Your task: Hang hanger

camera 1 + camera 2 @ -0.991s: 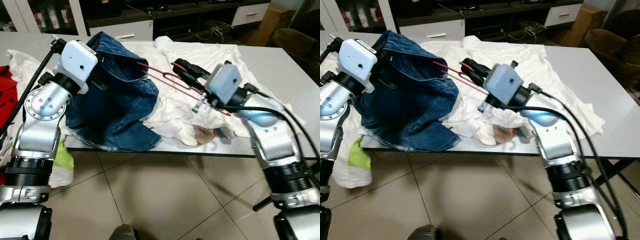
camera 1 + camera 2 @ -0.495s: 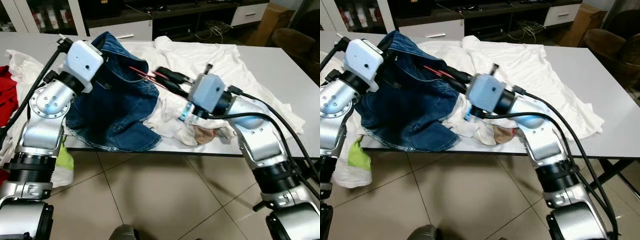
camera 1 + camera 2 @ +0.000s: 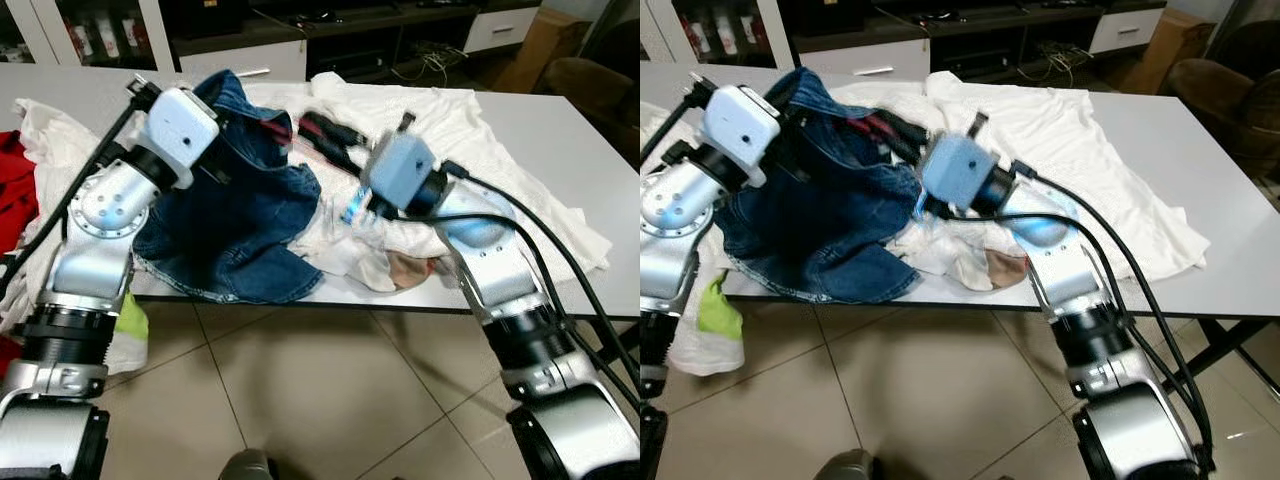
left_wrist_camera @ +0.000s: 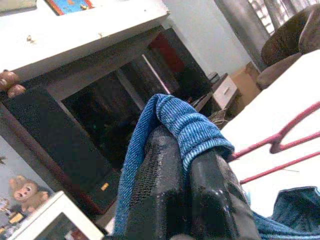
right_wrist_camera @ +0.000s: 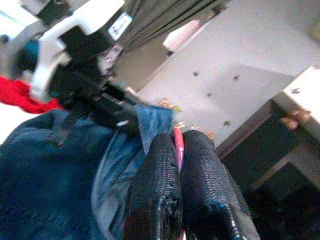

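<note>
A blue denim garment [image 3: 240, 220] lies bunched on the left half of the white table [image 3: 560, 130], its top edge lifted. My left gripper [image 4: 192, 150] is shut on that denim edge and holds it up above the table. A thin red hanger [image 4: 295, 125] reaches toward the raised denim. My right gripper [image 3: 312, 125] is shut on the red hanger [image 5: 178, 140] and points left, its fingertips right at the denim opening. The hanger's far end is hidden among the denim folds in the eye views.
White garments [image 3: 430, 110] sprawl over the table's middle and right. A red cloth [image 3: 12, 200] sits at the left edge and a green cloth [image 3: 128, 315] hangs below it. A dark TV cabinet [image 3: 300, 40] and a brown armchair [image 3: 590, 85] stand behind the table.
My right gripper has carried the red hanger left across the white garments, up to the denim opening. The left gripper has shifted slightly right, still holding the denim edge.
</note>
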You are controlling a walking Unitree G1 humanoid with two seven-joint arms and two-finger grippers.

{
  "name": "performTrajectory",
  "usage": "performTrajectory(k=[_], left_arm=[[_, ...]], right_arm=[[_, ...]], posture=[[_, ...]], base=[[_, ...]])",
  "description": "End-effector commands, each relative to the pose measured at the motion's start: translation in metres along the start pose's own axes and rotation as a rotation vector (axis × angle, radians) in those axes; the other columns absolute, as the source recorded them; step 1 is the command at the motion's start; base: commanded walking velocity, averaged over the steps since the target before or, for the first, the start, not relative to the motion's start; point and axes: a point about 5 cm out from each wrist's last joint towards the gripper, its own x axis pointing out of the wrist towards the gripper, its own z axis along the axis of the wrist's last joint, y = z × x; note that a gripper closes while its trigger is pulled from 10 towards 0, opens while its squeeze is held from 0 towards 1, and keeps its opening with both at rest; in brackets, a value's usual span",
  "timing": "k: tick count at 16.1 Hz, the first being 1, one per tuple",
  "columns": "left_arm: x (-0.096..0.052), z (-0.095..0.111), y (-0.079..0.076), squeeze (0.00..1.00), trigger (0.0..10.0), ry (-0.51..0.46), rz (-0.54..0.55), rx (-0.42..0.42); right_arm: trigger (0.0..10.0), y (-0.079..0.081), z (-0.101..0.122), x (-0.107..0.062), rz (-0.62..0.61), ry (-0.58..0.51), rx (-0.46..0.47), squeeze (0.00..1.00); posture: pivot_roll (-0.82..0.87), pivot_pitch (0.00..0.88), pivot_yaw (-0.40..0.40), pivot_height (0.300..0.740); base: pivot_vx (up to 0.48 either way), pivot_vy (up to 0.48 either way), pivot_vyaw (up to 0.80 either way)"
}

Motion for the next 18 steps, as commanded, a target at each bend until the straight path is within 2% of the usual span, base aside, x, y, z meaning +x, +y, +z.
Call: performTrajectory(k=[1, 2, 5, 9, 12, 13, 15, 16, 17, 18], left_arm=[[0.004, 0.006, 0.002, 0.00, 10.0, -0.022, 0.010, -0.037], [0.004, 0.006, 0.002, 0.00, 10.0, -0.024, 0.010, -0.048], [0.003, 0.004, -0.018, 0.00, 10.0, -0.043, -0.053, -0.124], [-0.001, -0.008, -0.025, 0.00, 10.0, -0.021, -0.039, -0.222], [-0.008, -0.023, -0.038, 0.00, 10.0, 0.043, -0.053, -0.355], [-0.011, -0.028, -0.047, 0.00, 10.0, 0.063, -0.069, -0.427], [-0.014, -0.033, -0.057, 0.00, 10.0, 0.057, -0.052, -0.526], [-0.015, -0.033, -0.060, 1.00, 10.0, 0.052, -0.046, -0.549], [-0.017, -0.032, -0.065, 1.00, 10.0, 0.039, -0.070, -0.579], [-0.018, -0.031, -0.066, 1.00, 10.0, 0.042, -0.084, -0.567]], right_arm=[[10.0, -0.009, 0.002, 0.000, -0.051, -0.016, -0.018, 0.00], [10.0, -0.009, 0.002, -0.001, -0.059, -0.016, -0.015, 0.00], [10.0, 0.000, -0.005, -0.003, -0.085, -0.015, 0.023, 0.00], [10.0, 0.009, -0.008, -0.006, -0.067, -0.010, 0.060, 0.00], [10.0, 0.012, -0.010, -0.013, -0.067, 0.003, 0.072, 0.00], [10.0, 0.013, -0.010, -0.014, -0.067, 0.007, 0.073, 0.00], [10.0, 0.014, -0.010, -0.016, -0.071, 0.013, 0.076, 0.00], [10.0, 0.014, -0.010, -0.016, -0.073, 0.013, 0.076, 0.00], [10.0, 0.014, -0.010, -0.017, -0.074, 0.014, 0.077, 0.00], [10.0, 0.015, -0.010, -0.017, -0.073, 0.014, 0.078, 0.00]], posture=[[0.19, 0.000, -0.016, 0.740], [0.19, 0.000, -0.016, 0.740], [0.19, 0.000, -0.013, 0.740], [0.19, 0.000, -0.015, 0.740], [0.19, 0.000, -0.017, 0.740], [0.19, 0.000, -0.017, 0.740], [0.19, 0.000, -0.017, 0.740], [0.18, 0.000, -0.018, 0.740], [0.18, 0.000, -0.019, 0.740], [0.18, 0.000, -0.020, 0.740]], base=[[0.000, 0.000, 0.00], [0.000, 0.000, 0.00], [0.000, 0.000, 0.00], [0.000, 0.000, 0.00], [0.000, 0.000, 0.00], [0.000, 0.000, 0.00], [0.000, 0.000, 0.00], [0.000, 0.000, 0.00], [0.000, 0.000, 0.00], [0.000, 0.000, 0.00]])
